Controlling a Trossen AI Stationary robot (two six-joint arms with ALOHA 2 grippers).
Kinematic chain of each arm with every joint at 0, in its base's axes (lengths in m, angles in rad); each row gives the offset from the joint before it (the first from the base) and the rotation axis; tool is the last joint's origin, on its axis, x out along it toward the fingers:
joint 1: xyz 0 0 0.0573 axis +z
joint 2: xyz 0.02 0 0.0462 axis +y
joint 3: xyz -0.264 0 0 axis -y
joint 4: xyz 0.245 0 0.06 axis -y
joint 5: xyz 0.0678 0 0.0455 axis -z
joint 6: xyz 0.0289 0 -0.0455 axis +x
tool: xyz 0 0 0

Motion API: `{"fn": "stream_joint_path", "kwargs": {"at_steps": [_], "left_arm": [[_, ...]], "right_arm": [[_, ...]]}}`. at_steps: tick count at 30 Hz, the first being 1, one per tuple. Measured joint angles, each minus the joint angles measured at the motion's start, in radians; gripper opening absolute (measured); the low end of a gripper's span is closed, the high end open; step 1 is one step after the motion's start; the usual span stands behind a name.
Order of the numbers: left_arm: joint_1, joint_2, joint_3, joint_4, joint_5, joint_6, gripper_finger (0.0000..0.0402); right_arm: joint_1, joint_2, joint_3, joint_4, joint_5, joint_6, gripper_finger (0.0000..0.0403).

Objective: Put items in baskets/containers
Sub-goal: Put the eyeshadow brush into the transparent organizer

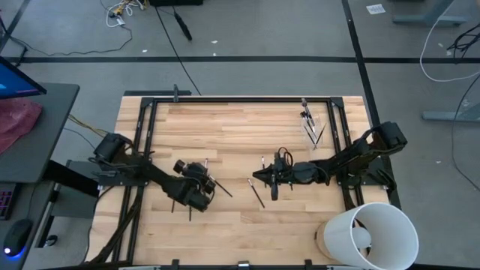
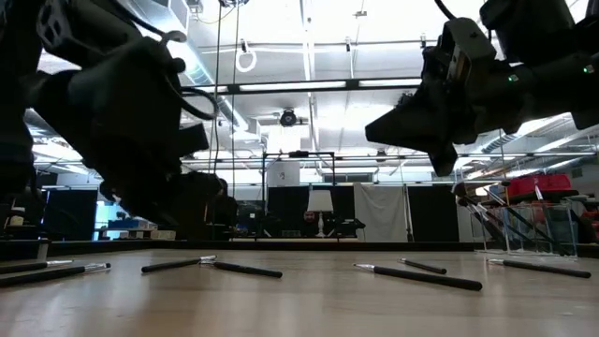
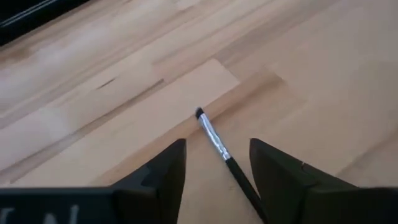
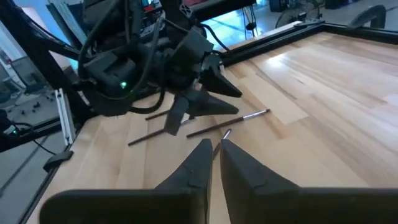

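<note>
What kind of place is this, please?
Probably a robotics lab or workshop: two dark arms mounted at a wooden table, loose cables on the grey floor, and exposed ceiling lights and ducts behind.

Black silver-banded brush (image 3: 219,149) on pale striped wood table (image 3: 124,81)

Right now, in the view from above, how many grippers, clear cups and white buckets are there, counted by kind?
Grippers: 2, the left gripper and the right gripper
Clear cup: 1
White bucket: 1
Total: 4
</note>
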Motion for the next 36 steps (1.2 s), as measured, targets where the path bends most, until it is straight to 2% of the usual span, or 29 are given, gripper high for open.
{"fn": "stream_joint_path", "kwargs": {"at_steps": [2,6,8,10,14,20,26,30,33,36], "left_arm": [[0.023,0.0,-0.036,0.085,0.009,0.018,0.0162],[0.073,-0.011,-0.174,0.372,0.071,0.087,0.0131],[0.079,-0.018,-0.239,0.519,0.066,0.125,0.0121],[0.079,-0.021,-0.277,0.597,0.056,0.138,0.0113],[0.079,-0.024,-0.3,0.602,0.07,0.167,0.0089],[0.087,-0.024,-0.31,0.609,0.082,0.273,0.0017],[0.087,-0.054,-0.316,0.61,0.122,0.369,0.0012],[0.098,-0.143,-0.336,0.624,0.19,0.44,0.001],[0.12,-0.219,-0.381,0.69,0.232,0.503,0.0009],[0.154,-0.278,-0.455,0.859,0.25,0.57,0.0009]], "right_arm": [[0.006,0.0,0.0,0.0,0.001,0.0,0.0036],[0.016,0.0,0.0,0.009,0.001,0.014,0.0036],[0.019,0.0,0.0,0.008,0.001,0.023,0.0036],[0.021,0.0,0.0,0.009,0.001,0.024,0.0036],[0.021,0.0,0.0,0.016,0.002,0.023,0.0036],[0.021,0.0,0.0,0.027,0.023,0.016,0.0036],[0.038,0.0,0.0,0.023,0.024,-0.004,0.0036],[0.047,0.0,0.0,0.022,0.023,-0.005,0.0036],[0.046,0.0,0.0,0.021,0.024,-0.004,0.0036],[0.046,-0.001,0.0,0.012,0.026,-0.004,0.0036]]}}
